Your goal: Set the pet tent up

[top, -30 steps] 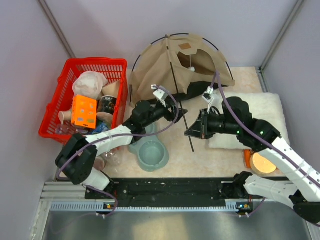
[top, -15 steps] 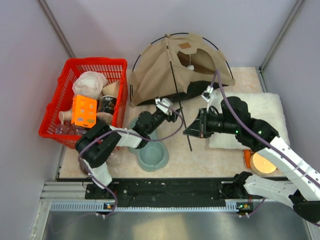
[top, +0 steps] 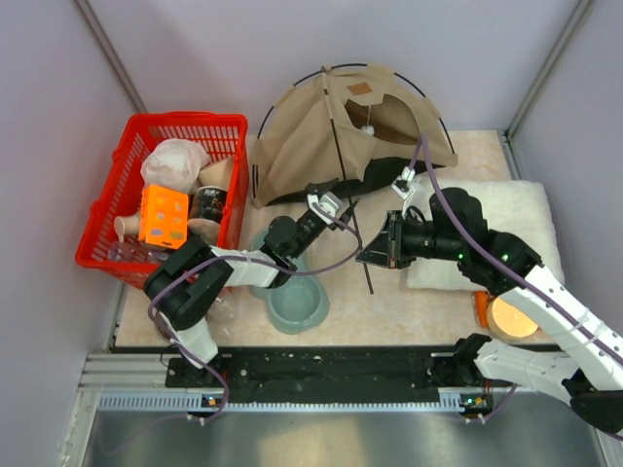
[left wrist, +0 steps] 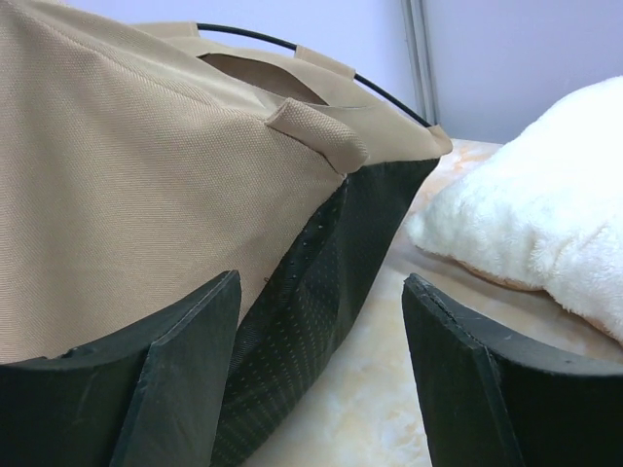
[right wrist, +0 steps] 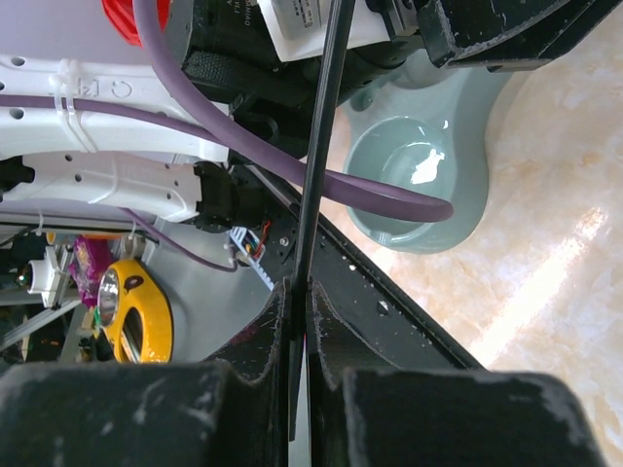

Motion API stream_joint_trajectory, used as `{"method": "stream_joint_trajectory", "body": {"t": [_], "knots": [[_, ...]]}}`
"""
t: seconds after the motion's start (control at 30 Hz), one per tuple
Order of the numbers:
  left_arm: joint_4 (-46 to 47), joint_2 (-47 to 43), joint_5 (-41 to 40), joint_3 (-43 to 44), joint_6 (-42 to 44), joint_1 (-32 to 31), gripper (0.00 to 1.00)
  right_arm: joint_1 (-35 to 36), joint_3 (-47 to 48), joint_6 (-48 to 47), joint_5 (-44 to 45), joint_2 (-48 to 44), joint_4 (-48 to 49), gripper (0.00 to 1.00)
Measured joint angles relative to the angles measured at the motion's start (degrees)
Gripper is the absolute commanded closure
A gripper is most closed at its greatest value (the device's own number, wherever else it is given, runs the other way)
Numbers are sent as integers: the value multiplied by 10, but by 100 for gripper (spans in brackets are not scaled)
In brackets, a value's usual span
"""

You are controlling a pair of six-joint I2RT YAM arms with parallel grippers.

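The left gripper (top: 338, 197) has crept up to the pet tent (top: 311, 136) at the table's back, jaws apart astride its black lining (left wrist: 321, 292), while the right gripper (top: 368, 255) pinches the loose pole (top: 371, 277): tent half-raised, that pole likely still to seat, on marbled beige tabletop (top: 419, 311) between grey walls (top: 195, 49).

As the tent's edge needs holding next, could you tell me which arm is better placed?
Probably left: the left fingers are open at the tent edge; the right fingers are shut on the pole.
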Motion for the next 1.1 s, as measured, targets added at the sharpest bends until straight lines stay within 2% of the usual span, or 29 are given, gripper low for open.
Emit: {"method": "stream_joint_trajectory", "body": {"t": [0.2, 0.53, 0.83, 0.9, 1.0, 1.1], "knots": [[1, -2, -1, 7, 19, -2, 28, 0, 0, 1, -2, 0, 0, 100], [12, 52, -7, 94, 30, 0, 27, 0, 0, 11, -2, 4, 3, 100], [17, 74, -4, 101, 35, 7, 27, 0, 0, 18, -2, 4, 3, 100], [17, 82, -4, 107, 38, 8, 34, 0, 0, 19, -4, 4, 3, 100], [16, 92, -7, 117, 40, 8, 58, 0, 1, 19, -4, 4, 3, 100], [14, 97, -14, 124, 41, 9, 73, 0, 2, 19, -3, 4, 5, 100]]}}
